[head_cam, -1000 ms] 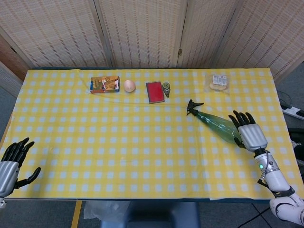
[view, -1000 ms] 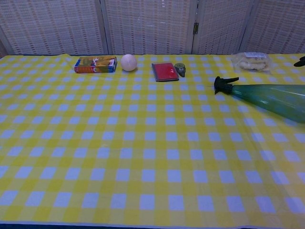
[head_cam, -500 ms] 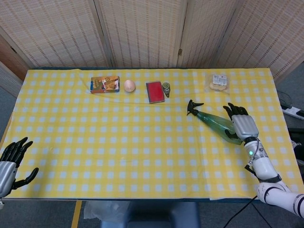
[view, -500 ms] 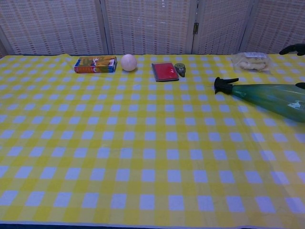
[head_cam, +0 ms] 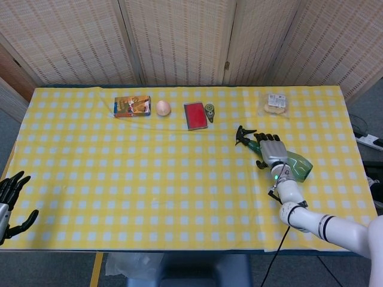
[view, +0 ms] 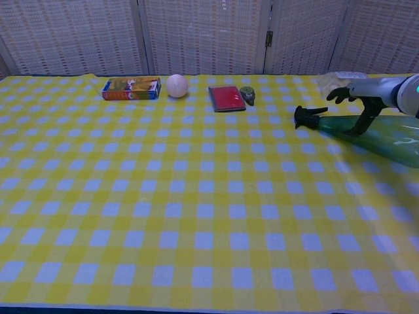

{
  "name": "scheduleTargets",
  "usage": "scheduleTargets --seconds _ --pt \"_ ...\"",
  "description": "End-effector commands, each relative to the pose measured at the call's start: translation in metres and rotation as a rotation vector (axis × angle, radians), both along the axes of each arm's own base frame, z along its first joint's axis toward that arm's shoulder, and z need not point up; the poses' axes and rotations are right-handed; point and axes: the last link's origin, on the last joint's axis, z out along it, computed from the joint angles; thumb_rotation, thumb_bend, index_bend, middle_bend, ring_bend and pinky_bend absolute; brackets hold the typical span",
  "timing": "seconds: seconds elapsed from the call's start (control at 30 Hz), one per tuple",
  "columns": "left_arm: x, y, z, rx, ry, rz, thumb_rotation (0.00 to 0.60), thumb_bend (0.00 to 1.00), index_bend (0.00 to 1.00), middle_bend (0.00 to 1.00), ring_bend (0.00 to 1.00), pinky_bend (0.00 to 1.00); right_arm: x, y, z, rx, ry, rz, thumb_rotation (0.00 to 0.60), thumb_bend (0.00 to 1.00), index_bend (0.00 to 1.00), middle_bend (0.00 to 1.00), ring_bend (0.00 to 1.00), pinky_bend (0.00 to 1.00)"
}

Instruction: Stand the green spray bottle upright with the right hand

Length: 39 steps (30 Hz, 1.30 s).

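Bottle point(head_cam: 296, 165) neck under right robot hand point(head_cam: 270, 150)

green spray bottle point(head_cam: 296, 165) | translucent, black trigger head | lying on its side (nozzle end pointing left) | right part of checked cloth

Legible text, labels, brands, numbers, signs: none. The printed carton point(head_cam: 132, 106) at the far side of the table point(head_cam: 90, 179) carries colourful graphics, and the clear snack packet point(head_cam: 276, 103) carries a pale label with dark marks, but in both views the lettering on each is too small and blurred to read. The red flat case point(head_cam: 195, 115), the small round item point(head_cam: 209, 109) beside it and the green spray bottle point(head_cam: 296, 165) show no readable marking.
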Motion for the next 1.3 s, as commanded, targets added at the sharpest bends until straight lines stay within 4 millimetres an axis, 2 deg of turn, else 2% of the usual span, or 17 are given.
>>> scheduleTargets --seconds 0.03,0.1,0.63,0.73,0.77,0.93,1.0,1.2,1.3 --pt "0.0 0.0 0.001 0.001 -0.001 0.001 0.063 0.33 0.0 0.0 0.0 0.0 -0.001 -0.002 -0.007 0.0 0.027 -0.001 0.6 0.41 0.0 0.18 0.11 0.0" --pt "-0.001 0.0 0.001 0.004 -0.003 0.001 0.064 0.33 0.0 0.0 0.0 0.0 -0.003 -0.002 -0.008 -0.003 0.034 -0.007 0.6 0.41 0.0 0.2 0.13 0.0" --pt "-0.002 0.002 0.002 0.002 -0.009 0.004 0.061 0.33 0.0 0.0 0.0 0.0 -0.014 -0.005 -0.022 0.015 0.075 -0.043 0.6 0.41 0.0 0.19 0.14 0.0" --pt "-0.002 0.003 0.002 0.002 -0.008 0.003 0.06 0.33 0.0 0.0 0.0 0.0 -0.013 -0.006 -0.021 0.003 0.071 -0.039 0.6 0.41 0.01 0.22 0.17 0.01" --pt "-0.001 0.003 0.002 0.002 -0.009 0.002 0.061 0.33 0.0 0.0 0.0 0.0 -0.013 -0.006 -0.021 -0.001 0.069 -0.036 0.6 0.41 0.02 0.24 0.2 0.04" --pt "-0.001 0.002 0.002 0.004 -0.009 0.002 0.063 0.33 0.0 0.0 0.0 0.0 -0.012 -0.006 -0.016 -0.047 0.057 -0.021 0.6 0.41 0.17 0.43 0.4 0.38" --pt "-0.001 0.002 0.002 0.003 -0.007 0.004 0.062 0.33 0.0 0.0 0.0 0.0 -0.012 -0.006 -0.015 -0.062 0.05 -0.016 0.6 0.41 0.23 0.49 0.46 0.47" --pt "-0.002 0.004 0.002 0.003 -0.005 0.007 0.062 0.33 0.0 0.0 0.0 0.0 -0.008 -0.008 -0.008 -0.126 0.004 0.015 0.6 0.41 0.39 0.61 0.59 0.62" --pt "-0.001 0.004 0.002 0.004 -0.005 0.005 0.063 0.33 0.0 0.0 0.0 0.0 -0.005 -0.007 -0.004 -0.155 -0.032 0.041 0.6 0.41 0.42 0.64 0.61 0.64"
